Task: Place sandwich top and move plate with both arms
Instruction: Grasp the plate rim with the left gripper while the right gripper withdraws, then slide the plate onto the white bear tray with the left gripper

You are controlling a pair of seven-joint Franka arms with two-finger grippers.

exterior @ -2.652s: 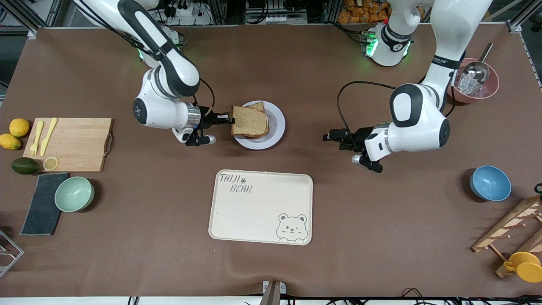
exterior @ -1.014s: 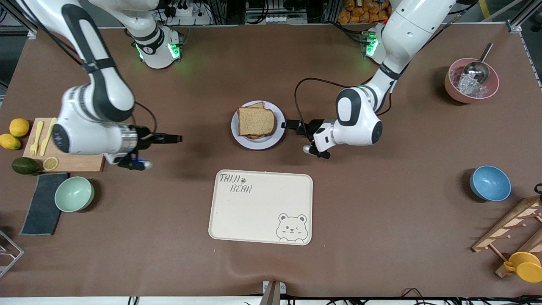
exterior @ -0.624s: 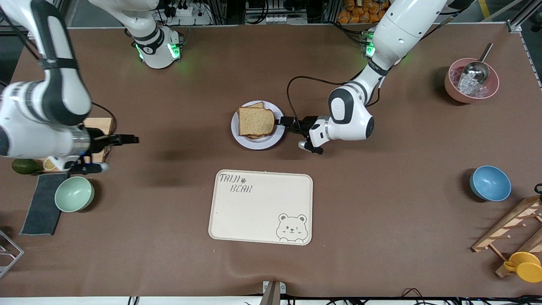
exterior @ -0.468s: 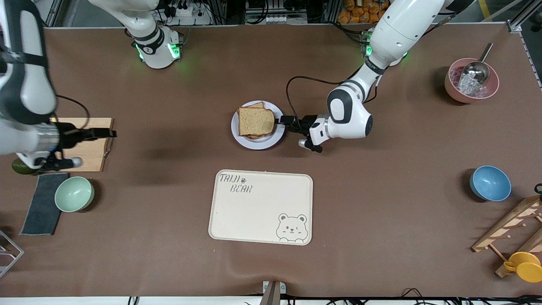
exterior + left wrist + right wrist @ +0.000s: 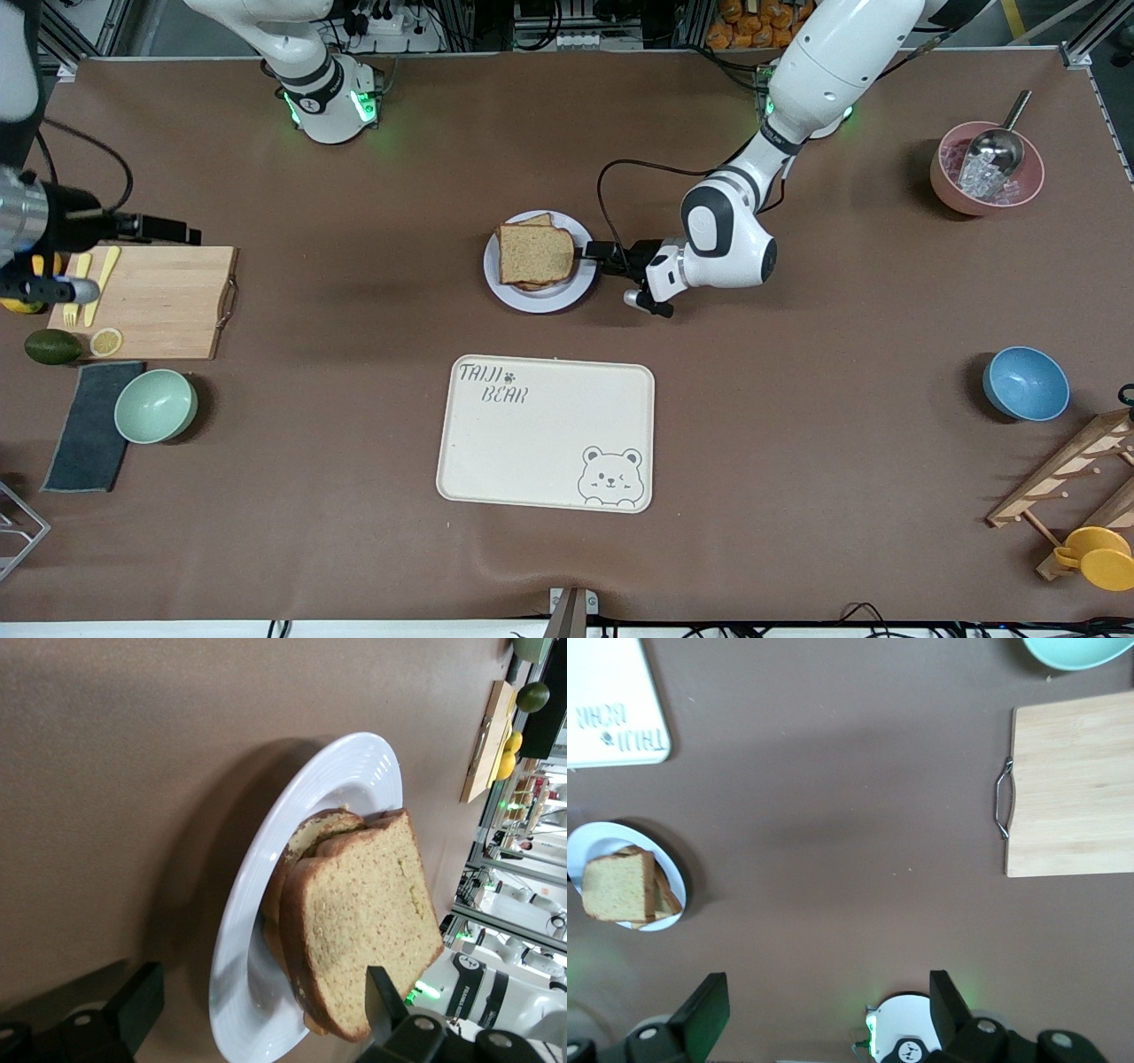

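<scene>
The sandwich top (image 5: 534, 254), a brown bread slice, lies on a stacked sandwich on the pale plate (image 5: 580, 275) in the middle of the table. My left gripper (image 5: 589, 252) is open at the plate's rim on the side toward the left arm's end. In the left wrist view its fingers (image 5: 137, 1003) stand wide apart on either side of the plate (image 5: 257, 930) and the bread (image 5: 372, 921). My right gripper (image 5: 168, 230) is open and empty, raised over the edge of the cutting board. The right wrist view shows its open gripper (image 5: 824, 1003) high above the table, with the sandwich top (image 5: 616, 889) far off.
The cream bear tray (image 5: 545, 434) lies nearer the camera than the plate. A wooden cutting board (image 5: 155, 301) with yellow cutlery, lemons, an avocado and a mint bowl (image 5: 155, 405) are at the right arm's end. A blue bowl (image 5: 1025, 383), pink bowl (image 5: 988, 173) and wooden rack (image 5: 1063, 478) are at the left arm's end.
My right gripper let go of the bread, drew back toward its end of the table and rose. My left gripper moved in to the plate's rim and has stayed there.
</scene>
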